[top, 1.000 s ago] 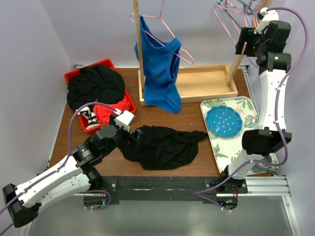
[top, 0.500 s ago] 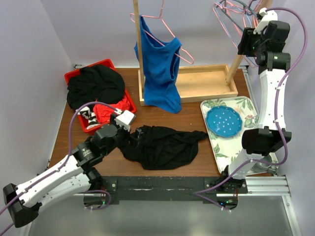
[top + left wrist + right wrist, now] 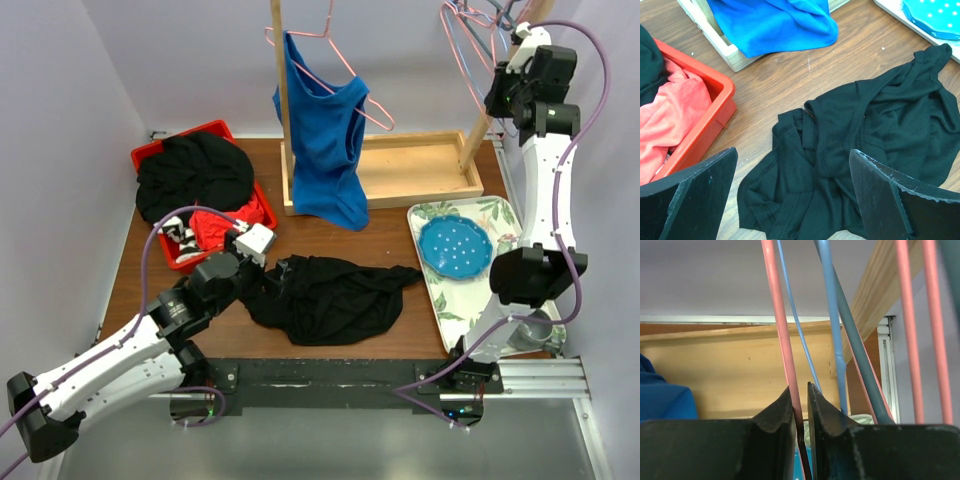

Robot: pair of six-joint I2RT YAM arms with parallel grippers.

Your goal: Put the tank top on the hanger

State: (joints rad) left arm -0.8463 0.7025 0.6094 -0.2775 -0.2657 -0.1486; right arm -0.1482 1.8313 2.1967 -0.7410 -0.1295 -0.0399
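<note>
A: where's the tank top [image 3: 335, 298]?
B: crumpled on the surface [image 3: 330, 232], front centre, between the red bin [image 3: 215, 127] and the floral tray [image 3: 500, 215]. One strap end stretches right, toward the tray
A: left end effector [image 3: 792, 192]?
B: spread wide, well above the top's left part. Wrist view shows its fingers [image 3: 695, 197] either side of bunched black fabric. They don't touch the cloth
A: right side?
B: right end effector [image 3: 800, 407] sits high at the right post of the rack [image 3: 420, 170], among the hanging wires. Fingers pressed almost together, pinching one pink wire of the hanger [image 3: 781, 335]. Blue wires [image 3: 829, 315] hang just beside it, outside the grip
A: anything else on the rack?
B: blue top [image 3: 325, 150] on a second pink hanger [image 3: 310, 40] at the left post, hem down at the rack's base. Bin holds a black heap [image 3: 195, 172] and red cloth [image 3: 215, 225]
</note>
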